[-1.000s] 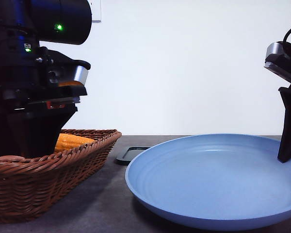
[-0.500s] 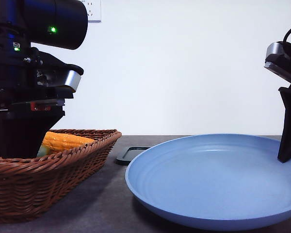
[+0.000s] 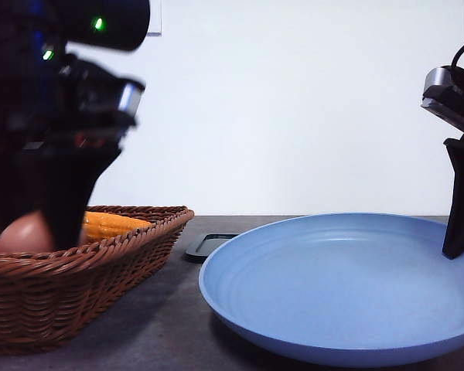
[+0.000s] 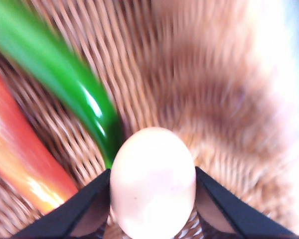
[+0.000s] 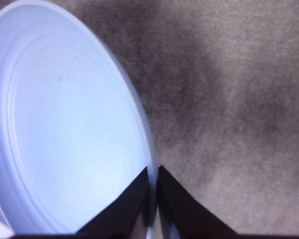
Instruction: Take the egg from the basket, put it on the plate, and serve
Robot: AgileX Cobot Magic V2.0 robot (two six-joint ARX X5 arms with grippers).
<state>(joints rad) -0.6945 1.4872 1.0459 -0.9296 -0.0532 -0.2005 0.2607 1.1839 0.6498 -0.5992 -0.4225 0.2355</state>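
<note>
My left gripper (image 4: pixel 152 174) is shut on the pinkish-tan egg (image 4: pixel 153 184), one black finger on each side of it. In the front view the egg (image 3: pixel 19 236) shows just above the rim of the brown wicker basket (image 3: pixel 85 286), held by the blurred left gripper (image 3: pixel 29 226). The weave of the basket (image 4: pixel 189 74) lies close below the egg. The light-blue plate (image 3: pixel 340 286) sits on the table to the right. My right gripper (image 5: pixel 153 196) is shut on the rim of the plate (image 5: pixel 65 124), at its right edge (image 3: pixel 458 239).
A green vegetable (image 4: pixel 65 84) and a red-orange one (image 4: pixel 20 154) lie in the basket beside the egg. An orange corn-like item (image 3: pixel 112 226) shows over the basket rim. A flat black tray (image 3: pixel 209 245) lies behind the plate. Dark tabletop (image 5: pixel 229 99) surrounds the plate.
The left arm has shifted and is blurred with motion; the egg now shows higher above the basket rim, held in its gripper. The right arm and the plate have not moved.
</note>
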